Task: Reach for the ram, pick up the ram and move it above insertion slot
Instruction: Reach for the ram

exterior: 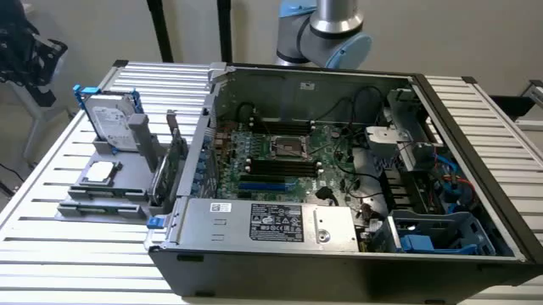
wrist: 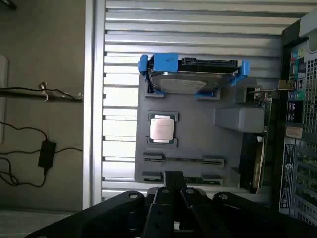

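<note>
The step in hand reads as the reach; the black, angular gripper [wrist: 174,179] hangs closest to the ram [wrist: 205,179], a long, thin green circuit-board stick standing on edge in the outermost cradle of the matte grey plastic tray [wrist: 198,124], at the tray's end toward the desk's front edge as the exterior view has it; the jaws are together; whether they have hold of anything thin, I cannot tell. To do this well, I judge the jaws should sit across the stick's two flat faces, near its middle between the end brackets, and come down square; a skewed approach could knock the board or bind it in its cradle; the stick looks rigid but slim, so it wants a light, even grip. Farther along the tray lie a square, metal-capped processor [wrist: 162,130] and a silver hard drive in a blue plastic caddy [wrist: 193,74]. The desk [wrist: 119,29] is ribbed aluminium slats, hard and shiny; the open black steel computer case [exterior: 254,273] stands just beside the tray, its green motherboard [exterior: 327,140] carrying long black slots [exterior: 284,166].
</note>
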`<state>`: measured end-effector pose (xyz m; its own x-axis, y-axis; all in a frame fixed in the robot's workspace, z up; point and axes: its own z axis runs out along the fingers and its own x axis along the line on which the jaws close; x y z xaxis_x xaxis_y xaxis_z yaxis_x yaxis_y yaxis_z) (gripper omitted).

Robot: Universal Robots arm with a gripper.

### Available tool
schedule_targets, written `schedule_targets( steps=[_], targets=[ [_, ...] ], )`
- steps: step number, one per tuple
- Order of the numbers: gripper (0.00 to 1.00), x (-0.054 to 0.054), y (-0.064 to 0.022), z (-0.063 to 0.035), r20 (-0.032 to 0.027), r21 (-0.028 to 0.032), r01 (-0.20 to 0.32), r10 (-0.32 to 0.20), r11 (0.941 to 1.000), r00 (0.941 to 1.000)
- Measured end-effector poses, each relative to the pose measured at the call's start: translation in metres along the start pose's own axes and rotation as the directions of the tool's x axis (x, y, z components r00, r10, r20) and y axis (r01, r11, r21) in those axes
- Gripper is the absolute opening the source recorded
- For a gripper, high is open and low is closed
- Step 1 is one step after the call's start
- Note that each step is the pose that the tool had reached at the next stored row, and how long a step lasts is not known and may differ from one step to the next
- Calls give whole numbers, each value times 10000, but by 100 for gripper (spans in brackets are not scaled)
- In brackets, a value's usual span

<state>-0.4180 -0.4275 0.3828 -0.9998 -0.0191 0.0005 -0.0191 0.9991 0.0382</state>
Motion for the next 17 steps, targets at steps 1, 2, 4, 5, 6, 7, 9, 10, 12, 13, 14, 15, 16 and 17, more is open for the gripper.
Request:
schedule_targets(
  steps=[1, 2, 4, 5, 6, 7, 9, 10, 12, 13, 14, 15, 16, 17],
  targets=[
    [11, 0, 0, 0, 0, 0, 0, 0, 10000, 10000],
    [11, 0, 0, 0, 0, 0, 0, 0, 10000, 10000],
    [11, 0, 0, 0, 0, 0, 0, 0, 10000, 10000],
    [11, 0, 0, 0, 0, 0, -1, 1, 10000, 10000],
    [11, 0, 0, 0, 0, 0, 0, 0, 10000, 10000],
    [11, 0, 0, 0, 0, 0, 0, 0, 10000, 10000],
    [11, 0, 0, 0, 0, 0, 0, 0, 10000, 10000],
    [11, 0, 0, 0, 0, 0, 0, 0, 10000, 10000],
    [11, 0, 0, 0, 0, 0, 0, 0, 10000, 10000],
    [11, 0, -2, -1, -2, 2, -1, 1, 10000, 10000],
    [11, -1, -11, -2, -3, 1, 0, 0, 10000, 10000],
    [11, -6, -30, -2, -1, 1, -1, 1, 10000, 10000],
    [11, -12, -56, -2, -1, 0, -1, 1, 10000, 10000],
    [11, -19, -84, -4, -1, 1, -1, 1, 10000, 10000]
  ],
)
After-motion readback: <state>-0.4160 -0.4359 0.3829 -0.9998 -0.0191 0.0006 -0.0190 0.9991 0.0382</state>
